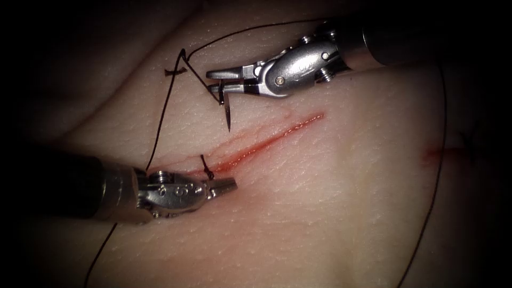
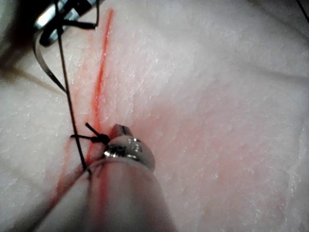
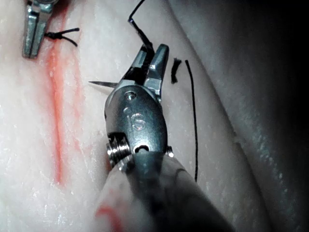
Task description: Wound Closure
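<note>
The right tool [image 1: 221, 80] clamped the needle [image 1: 226, 109] above the tissue [image 1: 330, 202] (free of it); the left tool [image 1: 226, 185] sat closed, empty, beside a knot [image 1: 209, 172].

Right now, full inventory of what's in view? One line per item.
tissue: one piece, pale pink, under everything.
cuts: two, one a red line of fluid, running diagonally across the tissue, the other short and red, at the right edge.
needle: one, dark steel, curved, out of the tissue, point hanging just above the cut.
thread: one long strand, black, from the needle looping left and down past the left tool.
knot: one, black with short tails, at the cut's lower left end.
thread scrap: one, black, upper left on the tissue.
left claw: silver, shut, holding nothing, beside the knot.
right claw: silver, holding the needle near its thread end.
</note>
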`<action>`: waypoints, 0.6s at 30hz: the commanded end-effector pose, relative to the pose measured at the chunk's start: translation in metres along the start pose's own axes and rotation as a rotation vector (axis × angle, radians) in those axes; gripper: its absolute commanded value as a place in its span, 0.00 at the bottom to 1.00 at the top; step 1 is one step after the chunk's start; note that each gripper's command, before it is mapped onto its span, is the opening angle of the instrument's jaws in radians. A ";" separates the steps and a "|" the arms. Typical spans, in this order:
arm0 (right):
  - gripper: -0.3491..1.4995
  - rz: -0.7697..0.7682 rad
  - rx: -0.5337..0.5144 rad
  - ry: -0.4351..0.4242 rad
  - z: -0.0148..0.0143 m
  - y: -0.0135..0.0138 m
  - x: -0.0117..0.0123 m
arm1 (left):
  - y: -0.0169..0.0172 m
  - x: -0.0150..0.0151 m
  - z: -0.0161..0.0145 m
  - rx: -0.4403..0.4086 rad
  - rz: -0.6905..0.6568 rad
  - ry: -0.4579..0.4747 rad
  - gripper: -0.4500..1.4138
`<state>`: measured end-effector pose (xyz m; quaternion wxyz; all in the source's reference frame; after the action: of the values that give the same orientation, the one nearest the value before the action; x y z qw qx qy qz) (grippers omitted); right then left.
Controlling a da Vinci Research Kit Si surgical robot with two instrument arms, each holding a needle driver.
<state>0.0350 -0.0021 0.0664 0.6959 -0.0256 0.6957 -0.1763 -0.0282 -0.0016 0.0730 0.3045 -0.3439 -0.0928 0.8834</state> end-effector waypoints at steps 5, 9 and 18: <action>0.00 -0.010 -0.004 0.011 0.0015 -0.0011 0.0000 | 0.0007 -0.0002 0.0007 -0.001 -0.001 -0.001 0.00; 0.00 -0.013 -0.004 0.010 0.0011 -0.0009 -0.0001 | 0.0007 -0.0003 0.0006 -0.002 0.000 -0.001 0.00; 0.00 -0.008 0.001 0.011 0.0010 -0.0016 -0.0002 | 0.0006 -0.0005 0.0004 -0.005 0.001 -0.001 0.00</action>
<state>0.0349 -0.0035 0.0665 0.6921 -0.0275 0.6988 -0.1789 -0.0279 -0.0017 0.0728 0.3033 -0.3443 -0.0931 0.8836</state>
